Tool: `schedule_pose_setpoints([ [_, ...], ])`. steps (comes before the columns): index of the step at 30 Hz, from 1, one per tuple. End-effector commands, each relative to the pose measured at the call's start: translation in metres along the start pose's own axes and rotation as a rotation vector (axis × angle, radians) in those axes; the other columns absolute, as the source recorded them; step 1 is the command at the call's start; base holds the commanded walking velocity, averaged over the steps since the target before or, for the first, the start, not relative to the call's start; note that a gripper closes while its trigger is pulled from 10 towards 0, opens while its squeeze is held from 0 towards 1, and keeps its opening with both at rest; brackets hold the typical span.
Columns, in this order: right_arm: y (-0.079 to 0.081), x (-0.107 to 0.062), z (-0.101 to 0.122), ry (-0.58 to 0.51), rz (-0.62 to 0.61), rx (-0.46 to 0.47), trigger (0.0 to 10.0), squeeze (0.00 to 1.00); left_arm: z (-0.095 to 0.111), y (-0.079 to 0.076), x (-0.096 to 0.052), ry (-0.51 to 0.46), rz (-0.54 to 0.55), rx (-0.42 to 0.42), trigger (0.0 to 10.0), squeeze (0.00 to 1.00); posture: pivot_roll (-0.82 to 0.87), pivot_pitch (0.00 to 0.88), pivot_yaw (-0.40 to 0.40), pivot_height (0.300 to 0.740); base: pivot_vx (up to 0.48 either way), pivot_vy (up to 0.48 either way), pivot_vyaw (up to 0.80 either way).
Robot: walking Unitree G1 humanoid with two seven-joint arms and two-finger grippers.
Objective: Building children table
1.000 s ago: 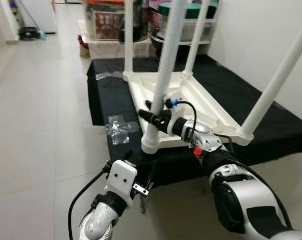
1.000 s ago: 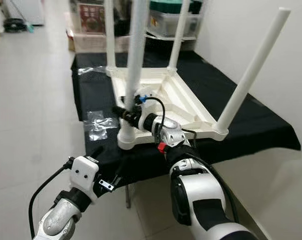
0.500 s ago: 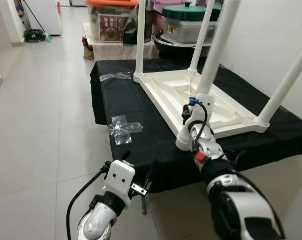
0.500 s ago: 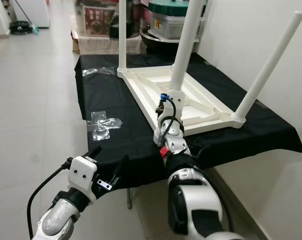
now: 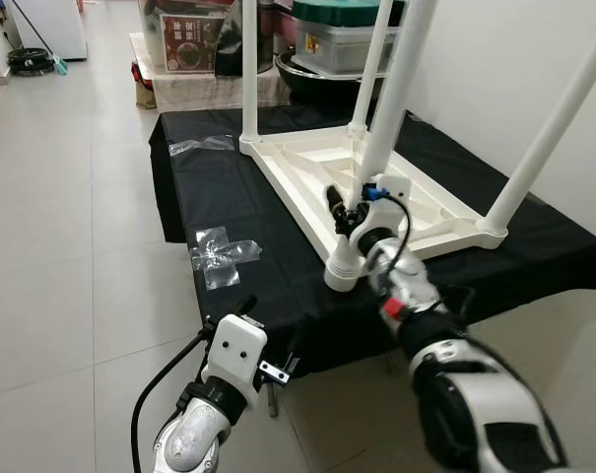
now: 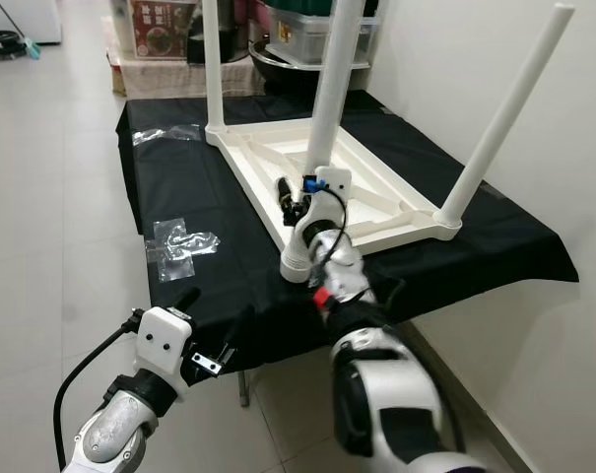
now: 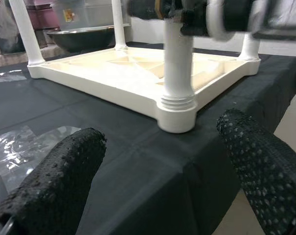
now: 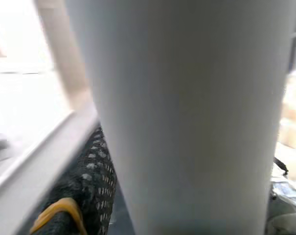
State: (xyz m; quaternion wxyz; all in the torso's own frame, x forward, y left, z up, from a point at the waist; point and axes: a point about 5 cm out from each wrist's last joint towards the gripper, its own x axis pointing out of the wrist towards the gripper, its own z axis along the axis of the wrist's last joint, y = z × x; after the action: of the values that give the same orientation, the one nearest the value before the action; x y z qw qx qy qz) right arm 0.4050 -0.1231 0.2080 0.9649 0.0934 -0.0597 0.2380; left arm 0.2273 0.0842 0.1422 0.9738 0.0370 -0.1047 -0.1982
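Observation:
A white children's table (image 5: 416, 212) lies upside down on a black-clothed table (image 5: 258, 207), with its legs pointing up. My right gripper (image 5: 345, 209) is shut on the near leg (image 5: 381, 128) just above its screw socket (image 5: 342, 273) at the front corner. In the right wrist view the leg (image 8: 187, 112) is pressed against one black finger (image 8: 86, 191). My left gripper (image 5: 273, 327) hangs open above the cloth's front edge. In the left wrist view its fingers (image 7: 55, 186) stand wide apart, facing that socket (image 7: 177, 112), with nothing between them.
Two patches of clear tape are stuck on the cloth to the left of the white table. Storage boxes (image 5: 184, 44) and lidded bins (image 5: 332, 39) stand behind it. A white wall (image 5: 514, 59) runs along the right, tiled floor (image 5: 71, 246) along the left.
The camera has shifted. My right wrist has swung around the near leg, from reaching across it sideways to standing close in front of it. The left arm has kept its pose.

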Motion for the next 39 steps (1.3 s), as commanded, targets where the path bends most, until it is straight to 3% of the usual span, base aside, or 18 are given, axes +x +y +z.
schedule_pose_setpoints([
  [1, 0.015, -0.004, -0.005, 0.085, 0.336, 0.074, 10.0, 0.00, -0.005, -0.003, 0.000, 0.025, -0.007, -0.009, 10.0, 0.00, 0.08, 0.038, -0.117, 0.740, 0.000, 0.000, 0.00],
  [3, 0.015, -0.004, -0.005, 0.085, 0.336, 0.074, 10.0, 0.00, -0.005, -0.003, 0.000, 0.025, -0.007, -0.009, 10.0, 0.00, 0.08, 0.038, -0.117, 0.740, 0.000, 0.000, 0.00],
  [7, 0.021, -0.016, -0.002, 0.154, 0.645, 0.116, 10.0, 0.00, -0.005, -0.003, 0.000, 0.025, -0.006, -0.007, 10.0, 0.00, 0.09, 0.038, -0.120, 0.740, 0.000, 0.000, 0.00],
  [11, 0.023, -0.017, -0.003, 0.166, 0.689, 0.114, 10.0, 0.00, -0.005, -0.003, 0.000, 0.024, -0.006, -0.007, 10.0, 0.00, 0.09, 0.040, -0.118, 0.740, 0.000, 0.000, 0.00],
  [16, 0.037, -0.005, -0.013, 0.229, 0.670, 0.002, 9.8, 0.00, -0.005, -0.004, 0.000, 0.023, -0.005, -0.007, 10.0, 0.00, 0.09, 0.039, -0.124, 0.740, 0.000, 0.000, 0.00],
  [17, 0.040, -0.001, -0.016, 0.248, 0.625, -0.034, 1.2, 0.00, -0.005, -0.004, 0.000, 0.023, -0.005, -0.007, 10.0, 0.00, 0.09, 0.039, -0.124, 0.740, 0.000, 0.000, 0.00],
  [18, 0.040, -0.001, -0.016, 0.248, 0.625, -0.034, 1.2, 0.00, -0.005, -0.004, 0.000, 0.023, -0.005, -0.007, 10.0, 0.00, 0.09, 0.039, -0.124, 0.740, 0.000, 0.000, 0.00],
  [19, 0.042, 0.001, -0.017, 0.241, 0.609, -0.046, 0.0, 0.00, -0.005, -0.004, 0.000, 0.023, -0.005, -0.008, 10.0, 0.00, 0.09, 0.037, -0.124, 0.740, 0.000, 0.000, 0.00],
  [24, 0.042, 0.006, -0.013, 0.196, 0.515, -0.054, 0.0, 0.00, -0.005, -0.004, 0.000, 0.024, -0.003, -0.009, 10.0, 0.00, 0.09, 0.037, -0.129, 0.740, 0.000, 0.000, 0.00],
  [27, 0.036, 0.009, -0.010, 0.160, 0.391, -0.066, 0.0, 0.00, -0.005, -0.004, 0.000, 0.024, -0.002, -0.010, 10.0, 0.00, 0.09, 0.034, -0.129, 0.740, 0.000, 0.000, 0.00],
  [31, 0.016, 0.011, -0.007, 0.122, 0.072, -0.082, 0.0, 0.00, -0.006, -0.004, 0.000, 0.025, -0.002, -0.011, 10.0, 0.00, 0.08, 0.032, -0.124, 0.740, 0.000, 0.000, 0.00],
  [32, 0.016, 0.011, -0.007, 0.122, 0.072, -0.082, 0.0, 0.00, -0.006, -0.004, 0.000, 0.025, -0.002, -0.011, 10.0, 0.00, 0.08, 0.032, -0.124, 0.740, 0.000, 0.000, 0.00],
  [33, 0.003, 0.009, -0.006, 0.121, -0.120, -0.087, 0.0, 0.00, -0.006, -0.004, 0.000, 0.026, -0.003, -0.010, 10.0, 0.00, 0.08, 0.031, -0.119, 0.740, 0.000, 0.000, 0.00],
  [34, 0.003, 0.009, -0.006, 0.121, -0.120, -0.087, 0.0, 0.00, -0.006, -0.004, 0.000, 0.026, -0.003, -0.010, 10.0, 0.00, 0.08, 0.031, -0.119, 0.740, 0.000, 0.000, 0.00],
  [35, -0.012, 0.002, -0.007, 0.121, -0.350, -0.103, 0.0, 0.00, -0.006, -0.004, 0.000, 0.027, -0.005, -0.010, 10.0, 0.00, 0.07, 0.028, -0.115, 0.740, 0.000, 0.000, 0.00],
  [36, -0.012, 0.002, -0.007, 0.121, -0.350, -0.103, 0.0, 0.00, -0.006, -0.004, 0.000, 0.027, -0.005, -0.010, 10.0, 0.00, 0.07, 0.028, -0.115, 0.740, 0.000, 0.000, 0.00],
  [38, -0.030, -0.012, -0.012, 0.112, -0.686, -0.104, 0.0, 0.00, -0.007, -0.004, 0.000, 0.028, -0.010, -0.006, 10.0, 0.00, 0.08, 0.027, -0.118, 0.740, 0.000, 0.000, 0.00],
  [39, -0.030, -0.012, -0.012, 0.112, -0.686, -0.104, 0.0, 0.00, -0.007, -0.004, 0.000, 0.028, -0.010, -0.006, 10.0, 0.00, 0.08, 0.027, -0.118, 0.740, 0.000, 0.000, 0.00],
])
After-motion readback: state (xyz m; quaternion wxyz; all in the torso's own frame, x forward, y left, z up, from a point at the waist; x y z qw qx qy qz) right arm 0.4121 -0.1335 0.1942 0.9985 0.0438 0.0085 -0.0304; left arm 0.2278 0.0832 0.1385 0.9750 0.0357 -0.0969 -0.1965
